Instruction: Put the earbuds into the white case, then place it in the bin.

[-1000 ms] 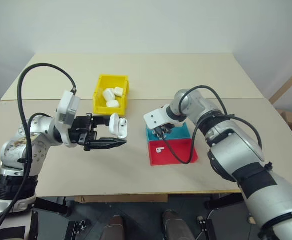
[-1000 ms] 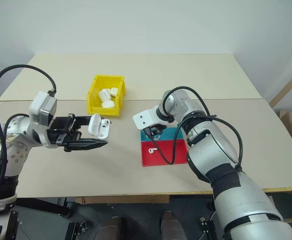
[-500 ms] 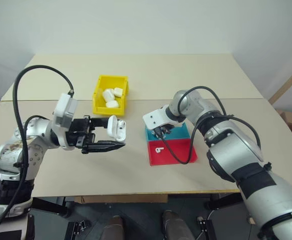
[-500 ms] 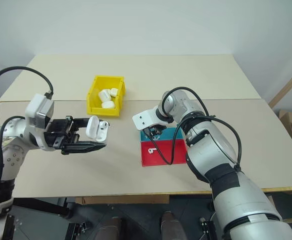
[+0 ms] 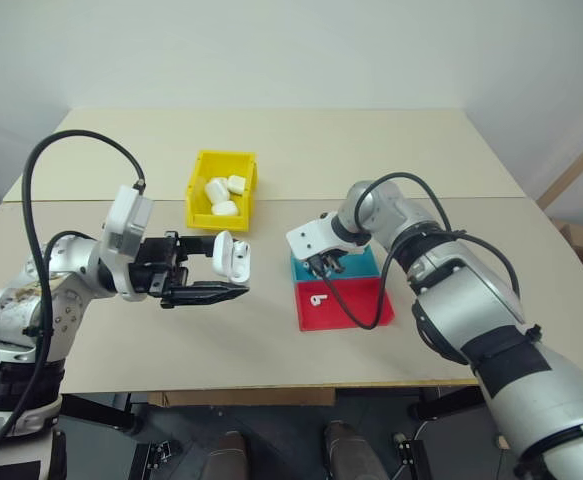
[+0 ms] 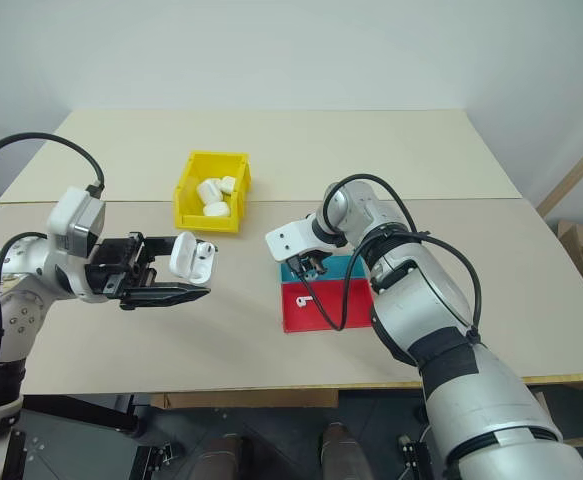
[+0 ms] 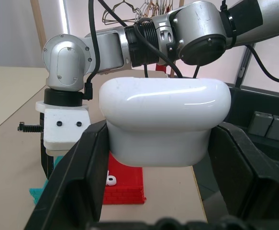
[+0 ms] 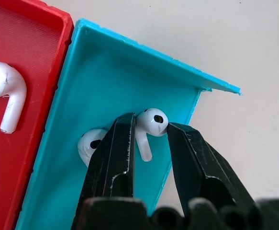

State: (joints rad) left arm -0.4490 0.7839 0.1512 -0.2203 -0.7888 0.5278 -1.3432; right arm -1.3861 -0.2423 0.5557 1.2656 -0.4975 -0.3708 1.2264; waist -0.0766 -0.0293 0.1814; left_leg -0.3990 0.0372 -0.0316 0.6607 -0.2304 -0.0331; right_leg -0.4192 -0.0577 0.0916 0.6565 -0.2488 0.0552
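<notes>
Right gripper (image 8: 151, 143) fingers have been drawn in around an earbud (image 8: 151, 122) in the blue tray half (image 8: 110, 81), so the pick appears begun; another earbud (image 8: 5, 91) is left in the red half. Open white case (image 5: 233, 255) is kept clamped by the left gripper (image 5: 216, 272), near the bin (image 5: 199, 205)

The white case (image 7: 164, 122) is smooth, glossy plastic, like the earbuds (image 8: 151, 123). The blue tray (image 8: 110, 120) and red tray (image 8: 15, 139) look like matt, faintly ribbed plastic. The table (image 5: 371, 150) is a smooth matt beige.
</notes>
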